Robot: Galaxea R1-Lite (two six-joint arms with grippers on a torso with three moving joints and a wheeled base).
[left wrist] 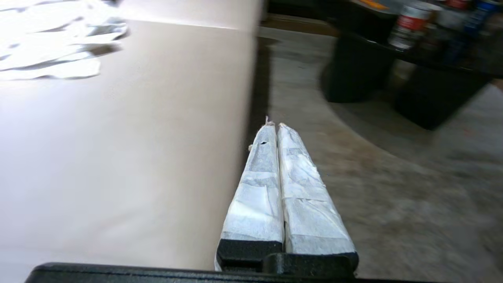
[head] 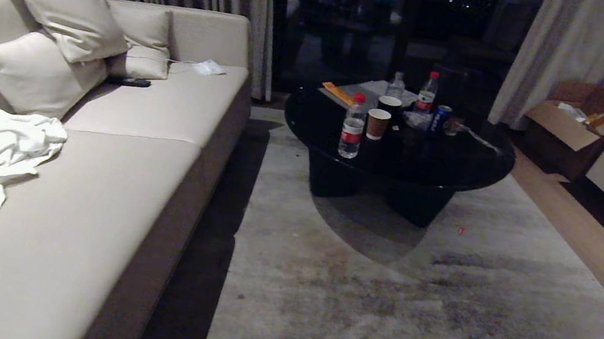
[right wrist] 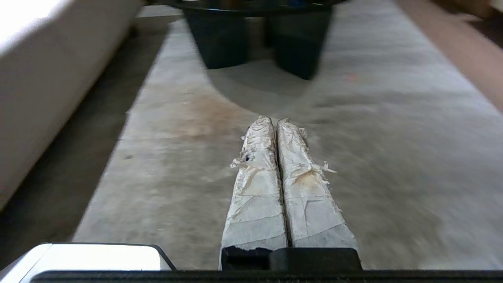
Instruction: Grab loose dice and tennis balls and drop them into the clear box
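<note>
Grey carpet fills the lower right of the head view; beige sofa at left, black worktop at upper centre. My left pincer and right pincer are pressed together, empty. No dice, balls or clear box visible.

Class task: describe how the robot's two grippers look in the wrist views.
Left gripper: two long tapering fingers wrapped in white tape on a black base. Right gripper: same build, but its tape is frayed, dirtier and brown-stained.
</note>
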